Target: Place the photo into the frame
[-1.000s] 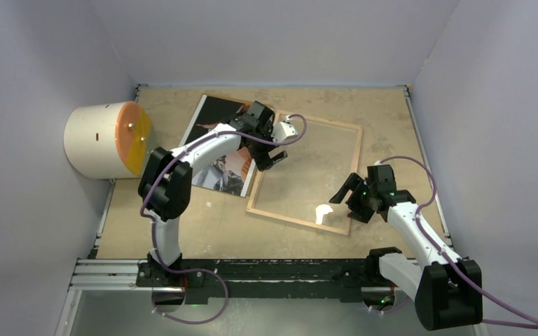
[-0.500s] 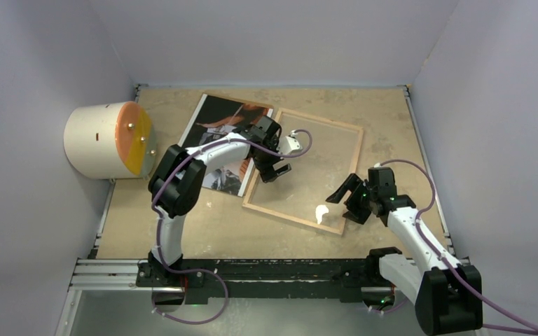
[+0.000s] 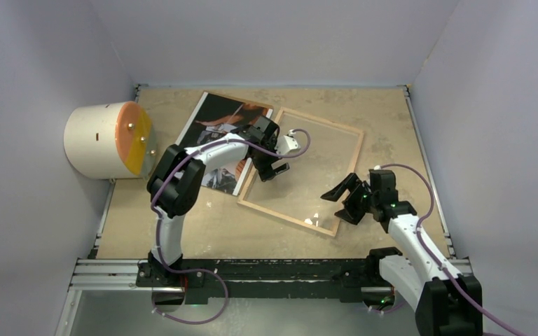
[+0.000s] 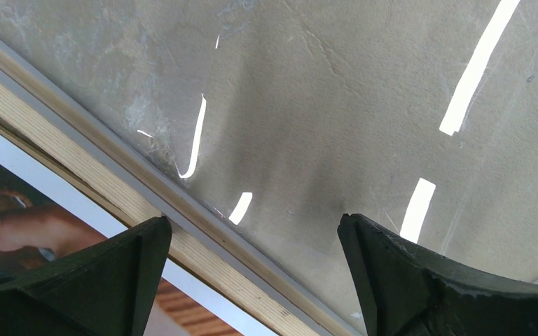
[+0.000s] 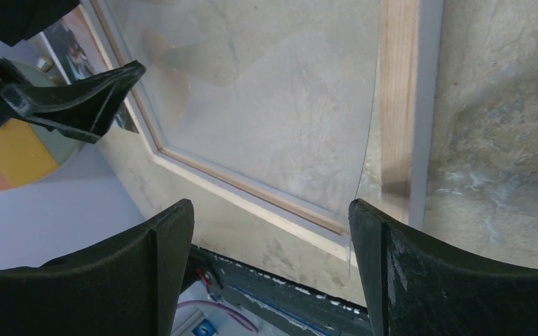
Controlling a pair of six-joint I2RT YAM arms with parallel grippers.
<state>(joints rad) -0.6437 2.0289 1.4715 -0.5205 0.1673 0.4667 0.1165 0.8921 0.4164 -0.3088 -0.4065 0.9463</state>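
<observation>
The frame [image 3: 354,161] lies flat and tilted in mid-table, wood-brown back up, with its clear glass pane [image 3: 301,168] not seated in it. The photo [image 3: 217,119] lies picture-up left of it, its right edge against the frame's left rail. My left gripper [image 3: 272,170] is open and straddles that left rail [image 4: 77,161], one finger [image 4: 112,280] over the photo [image 4: 28,224] and the other over the glass [image 4: 336,91]. My right gripper [image 3: 343,201] is open and empty at the frame's right rail [image 5: 399,84], close to its near corner. The glass also shows in the right wrist view [image 5: 273,91].
A big white cylinder with an orange-yellow face [image 3: 105,140] lies at the left wall. Grey walls close in three sides. A black metal rail [image 3: 266,269] with the arm bases runs along the near edge. Bare tabletop [image 3: 203,227] lies near the frame.
The left gripper moved down to the frame's left rail. The frame slid a little to the left. The right gripper followed leftward, still open.
</observation>
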